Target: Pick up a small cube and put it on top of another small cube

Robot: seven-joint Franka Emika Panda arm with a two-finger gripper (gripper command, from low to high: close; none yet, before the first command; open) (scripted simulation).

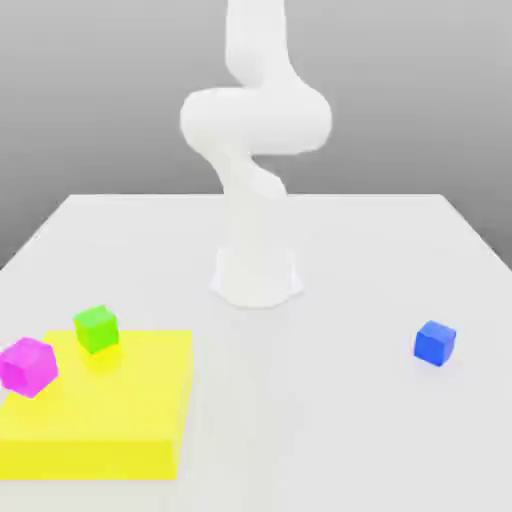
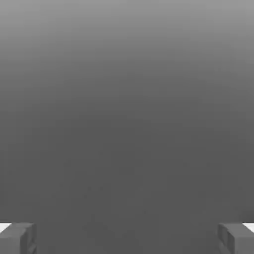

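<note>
The small cube (image 1: 434,343) is bright blue and rests on the white table at the exterior view's right, on its own. A green cube (image 1: 96,328) sits on the yellow pad (image 1: 130,410) at the exterior view's left, and a magenta cube (image 1: 27,366) lies at that pad's left edge. The white arm (image 1: 255,150) rises from its base at the table's middle and bends upward out of the picture. In the hand view my gripper (image 2: 127,238) is open, its two grey fingertips (image 2: 17,238) far apart with nothing between them, facing plain grey background.
The white table (image 1: 330,420) stretches between the yellow pad and the blue cube. The arm's round base (image 1: 256,280) stands at the table's middle, behind both.
</note>
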